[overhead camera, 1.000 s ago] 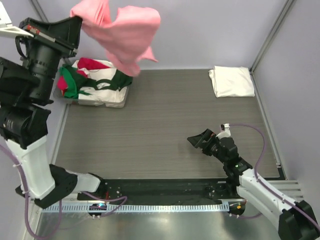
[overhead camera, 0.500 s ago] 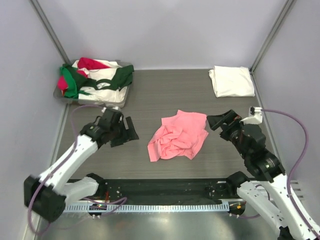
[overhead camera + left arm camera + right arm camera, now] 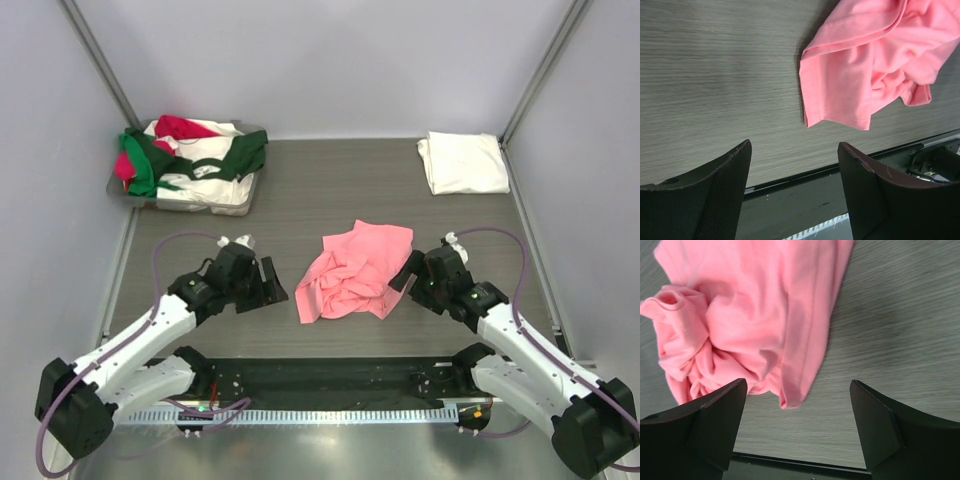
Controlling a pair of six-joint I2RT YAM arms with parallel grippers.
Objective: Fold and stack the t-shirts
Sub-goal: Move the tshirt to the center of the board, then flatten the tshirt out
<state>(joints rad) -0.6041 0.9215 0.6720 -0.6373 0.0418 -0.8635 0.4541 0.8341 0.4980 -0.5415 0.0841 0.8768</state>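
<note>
- One shallow clear tray (image 3: 112,190), far-left corner of the grey wood-grain table (image 3: 320,190). It holds a loose heap of t-shirts: dark green (image 3: 240,157) draped over the right rim, red (image 3: 180,126) at the back, white (image 3: 195,190) beneath.
- One left gripper (image 3: 268,285), low over the table, near the left of the pink shirt and apart from it. The jaws are spread wide with nothing between them. In the left wrist view only bare table and the table's dark front edge lie in the gap.
- One salmon-pink t-shirt (image 3: 355,270), crumpled in a bunch at mid-table between the two grippers. It is unfolded, with one hem corner pointing toward the near edge.
- One right gripper (image 3: 403,275), low at the right edge of the pink shirt. The jaws are parted wide and hold nothing. In the right wrist view the shirt's edge lies in line with the gap; contact cannot be told.
- One white t-shirt (image 3: 463,162), folded flat in the far-right corner, well apart from both arms.
</note>
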